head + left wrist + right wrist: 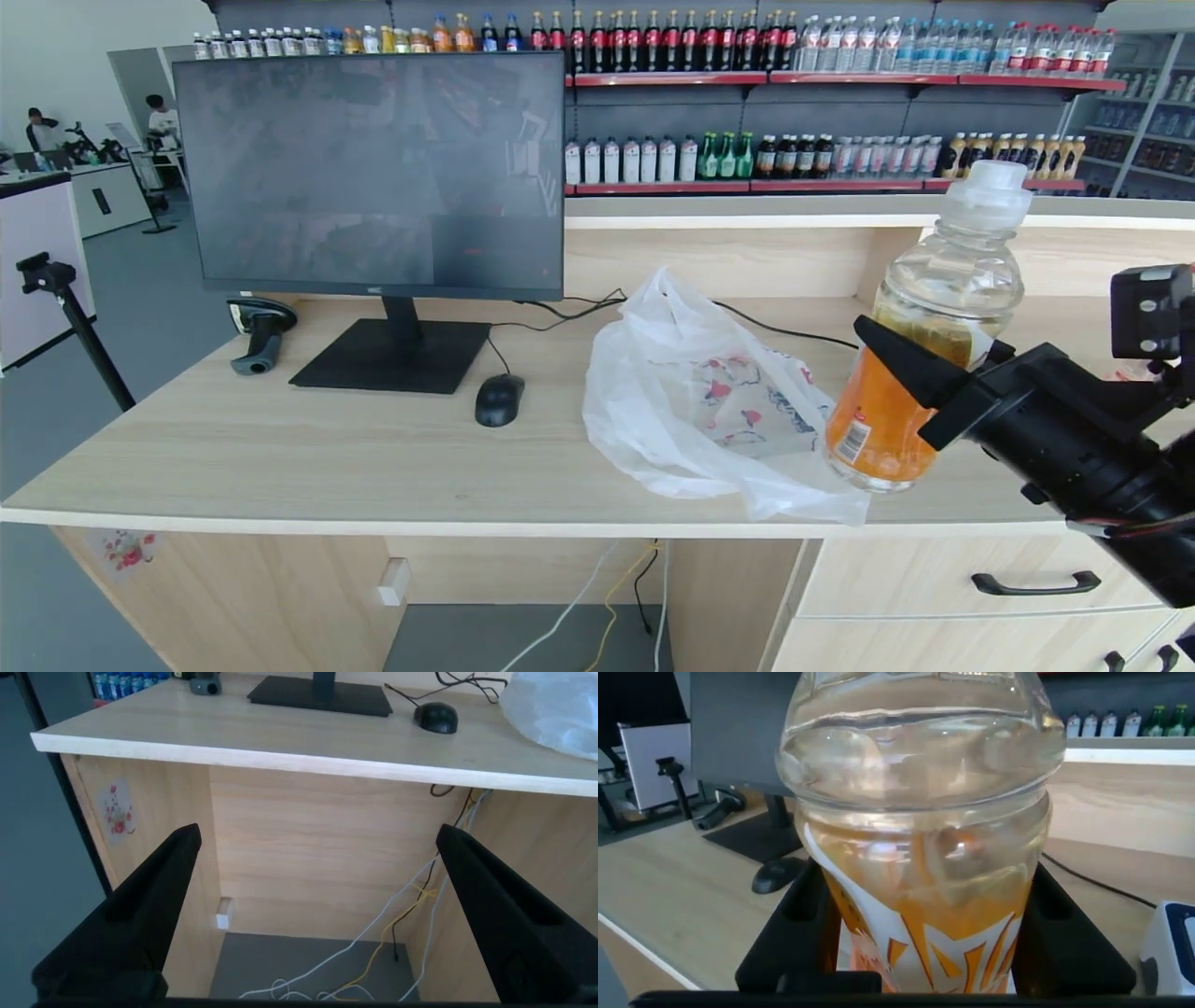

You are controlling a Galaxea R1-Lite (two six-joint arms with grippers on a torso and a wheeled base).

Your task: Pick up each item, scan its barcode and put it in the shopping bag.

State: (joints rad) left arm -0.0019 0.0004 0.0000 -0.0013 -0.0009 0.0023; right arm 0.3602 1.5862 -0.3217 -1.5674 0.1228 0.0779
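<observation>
Carry the juice bottle [920, 345], clamped near-upright in the right jaws just beside the shopping bag [700, 392], steadily across the desk [280, 457], barcode turned toward the scanner [261, 336] at far left, leaving the wide-open left jaws low.

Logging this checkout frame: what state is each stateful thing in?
bottle: capped, part full, held.
right gripper: shut on the bottle.
left gripper: open, empty.
shopping bag: slumped on the counter.
monitor: screen dark.
scanner: resting on the counter, unheld.
</observation>
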